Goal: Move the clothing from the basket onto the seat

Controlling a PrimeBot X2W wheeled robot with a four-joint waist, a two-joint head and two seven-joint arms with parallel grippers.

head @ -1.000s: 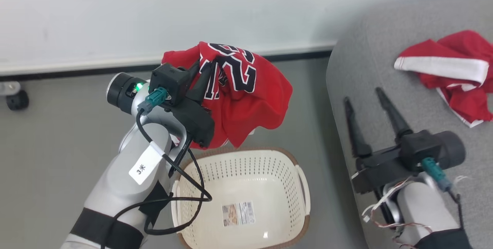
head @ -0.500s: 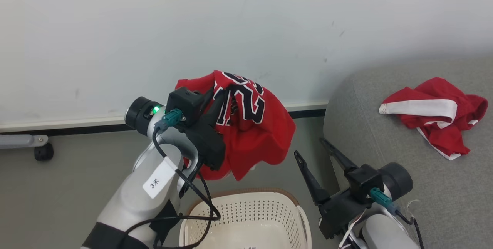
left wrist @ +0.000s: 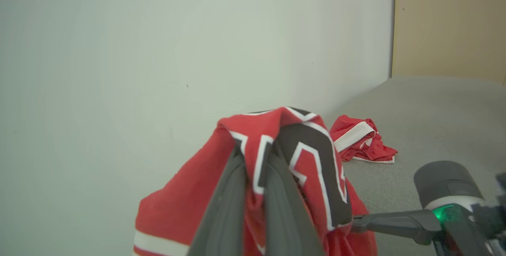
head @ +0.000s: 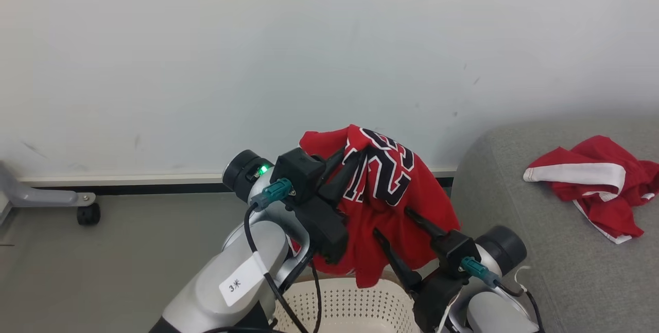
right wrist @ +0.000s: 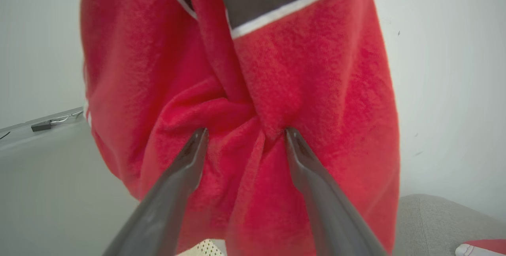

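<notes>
My left gripper is shut on the red jersey, which hangs bunched above the back rim of the cream basket. In the left wrist view the shut fingers pinch the numbered fabric. My right gripper is open, and both its fingertips press into the lower jersey with a fold of cloth between them. The other red garment with the white band lies crumpled on the grey seat, also seen in the left wrist view.
A pale wall with a dark baseboard stands right behind the jersey. A grey wheeled leg sits on the floor at the far left. A beige panel rises behind the seat.
The camera has tilted up and turned. My right gripper has swung left off the seat to the hanging jersey, and its open tips now press into the cloth. The left gripper still holds the jersey.
</notes>
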